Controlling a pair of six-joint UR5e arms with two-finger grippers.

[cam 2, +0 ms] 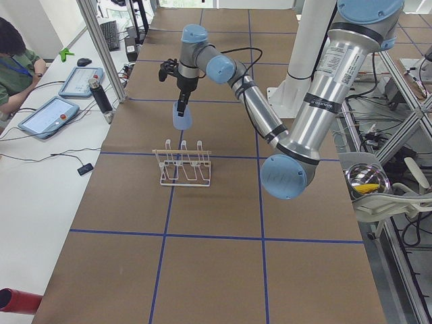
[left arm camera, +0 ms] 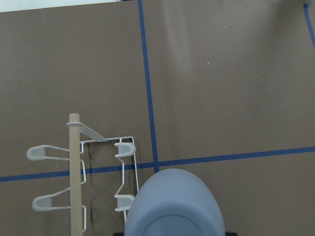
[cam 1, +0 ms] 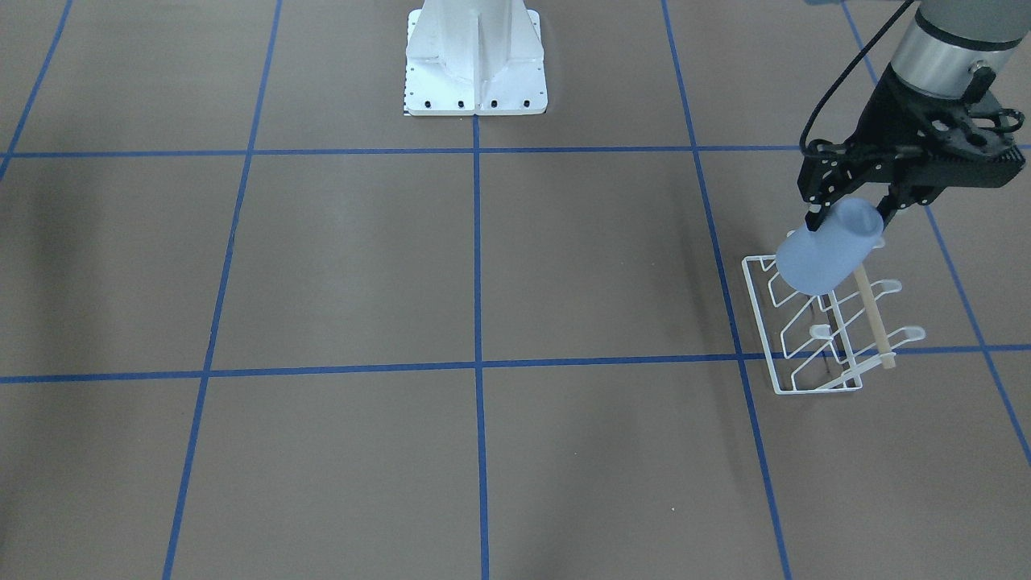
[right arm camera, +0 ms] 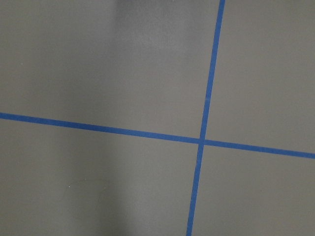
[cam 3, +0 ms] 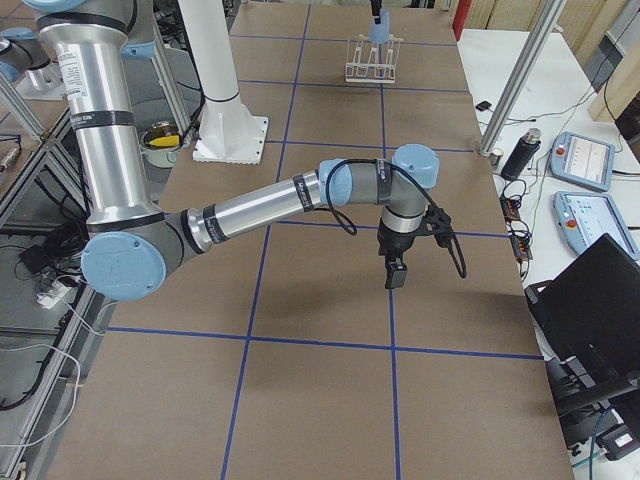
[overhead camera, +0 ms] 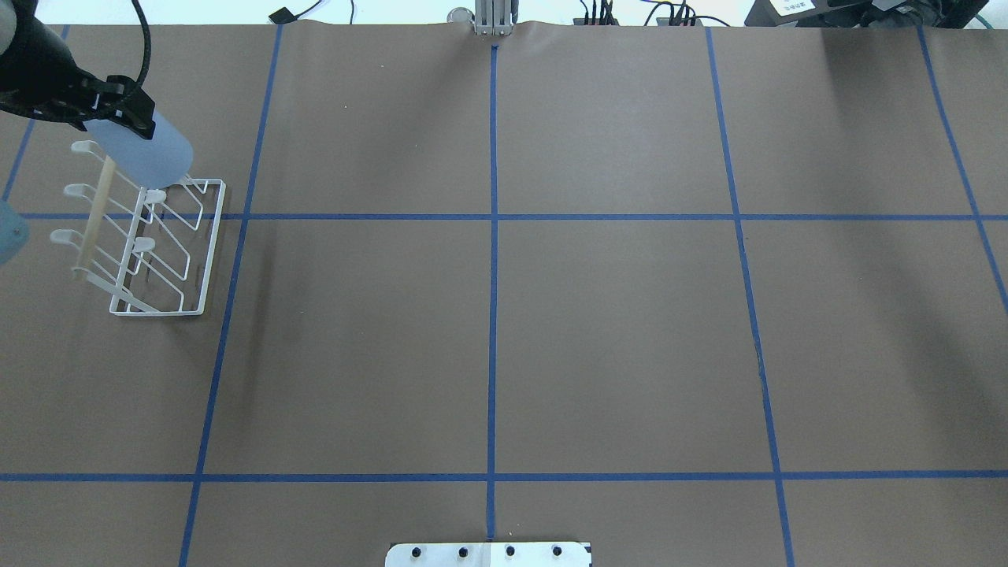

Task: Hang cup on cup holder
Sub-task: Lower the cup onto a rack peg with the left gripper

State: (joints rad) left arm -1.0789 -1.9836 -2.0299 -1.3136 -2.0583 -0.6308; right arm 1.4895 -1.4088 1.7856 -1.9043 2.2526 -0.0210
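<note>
My left gripper (cam 1: 852,216) is shut on the light-blue cup (cam 1: 820,259) and holds it tilted in the air, just above one end of the white wire cup holder (cam 1: 805,354). The cup (overhead camera: 153,156) overlaps the holder's end prongs (overhead camera: 201,260) in the overhead view. In the left wrist view the cup (left arm camera: 174,204) fills the bottom edge, with the holder's wooden rod (left arm camera: 75,172) and prongs to its left. My right gripper (cam 3: 396,276) shows only in the exterior right view, low over bare table far from the holder; I cannot tell whether it is open or shut.
The white bolted robot pedestal (cam 1: 475,72) stands at the table's middle edge. Brown table paper with blue tape grid lines (overhead camera: 492,216) spreads between the arms. An operator (cam 2: 13,61) and tablets sit at the side bench beyond the table.
</note>
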